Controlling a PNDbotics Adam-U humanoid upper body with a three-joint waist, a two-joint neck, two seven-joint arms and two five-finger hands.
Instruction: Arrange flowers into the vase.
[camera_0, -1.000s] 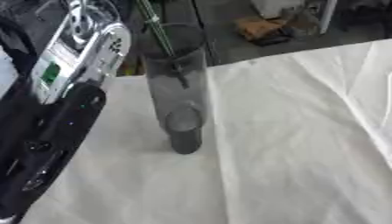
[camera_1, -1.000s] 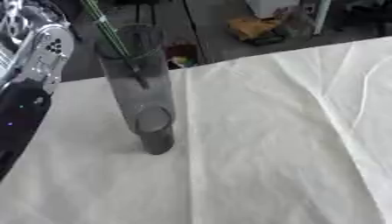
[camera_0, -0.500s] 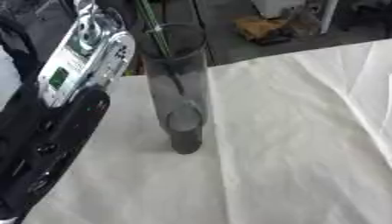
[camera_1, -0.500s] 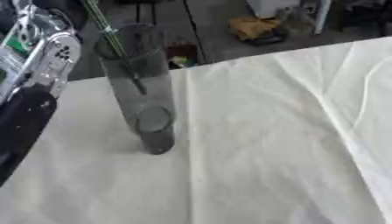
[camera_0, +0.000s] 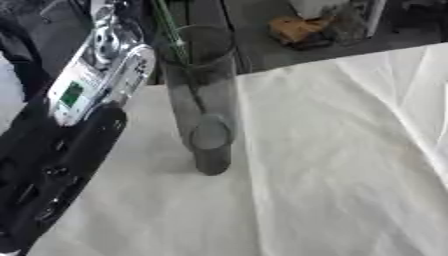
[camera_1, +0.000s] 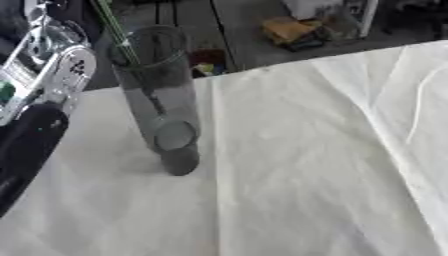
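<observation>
Since the earlier frames your left arm (camera_0: 61, 150) has moved slightly down the left side of the view, while the vase (camera_0: 203, 100) keeps its place on the cloth. You see a tall clear glass cylinder standing upright on the white tablecloth (camera_0: 350, 165), near the table's far edge, left of centre. A thin green stem (camera_0: 171, 32) enters the vase mouth at its left rim and leans up and to the left, out of the top of the picture; its lower part shows as a dark line inside the glass (camera_1: 150, 97). Your left forearm, black with a silver section (camera_0: 96, 80) bearing a small green patch, lies just beside the vase on its left. Your left hand is cut off by the top edge, so whether its fingers are curled or straight cannot be told. Your right hand appears in neither view. Beyond the table lies a dark floor with a brown object (camera_0: 302, 30).
</observation>
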